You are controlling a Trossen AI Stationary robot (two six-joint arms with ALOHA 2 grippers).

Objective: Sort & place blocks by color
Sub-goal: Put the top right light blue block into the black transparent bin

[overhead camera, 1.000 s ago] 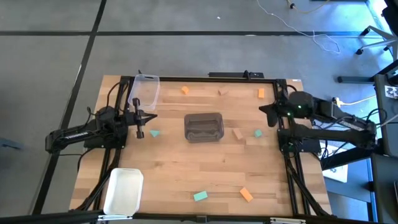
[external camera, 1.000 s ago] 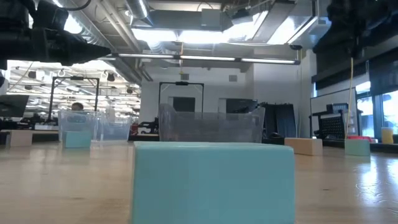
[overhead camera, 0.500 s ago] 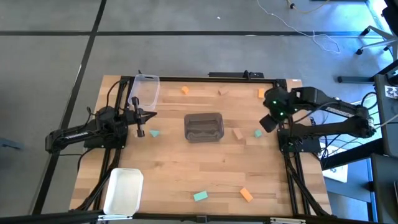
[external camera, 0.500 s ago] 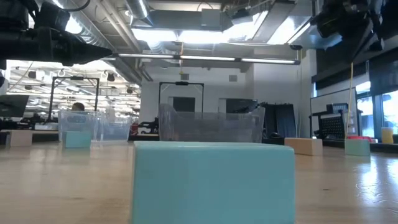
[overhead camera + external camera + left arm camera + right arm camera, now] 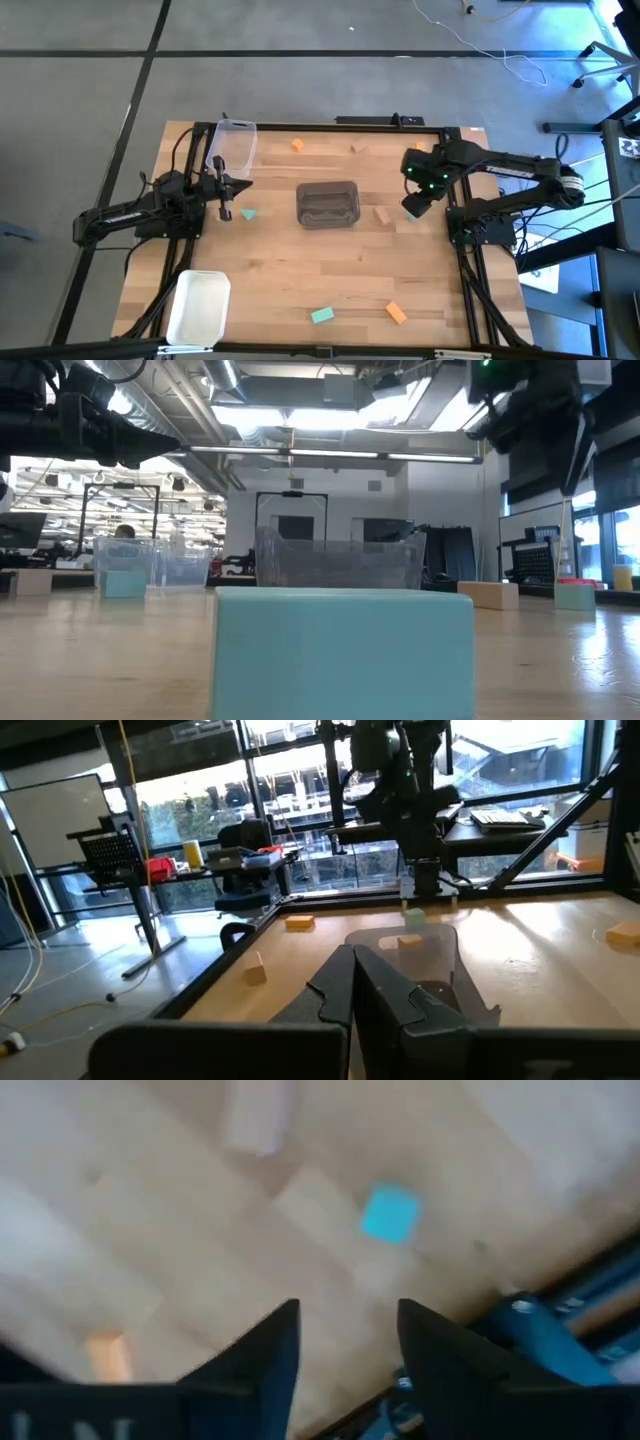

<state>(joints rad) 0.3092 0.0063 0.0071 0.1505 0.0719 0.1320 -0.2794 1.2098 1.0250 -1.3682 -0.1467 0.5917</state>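
Now my right hand (image 5: 345,1335) hangs spread and empty above the teal block (image 5: 390,1214), which lies on the desk (image 5: 300,280) just beside the tan block (image 5: 382,214). Descending off-centre, I risk nudging it away. My left hand (image 5: 226,190) waits pressed together.

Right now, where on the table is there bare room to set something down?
The widest bare patch runs between the grey bin and the teal block at the near edge. Also free: between the white bin and that block. Crowded: by the right gripper, beside a tan block.
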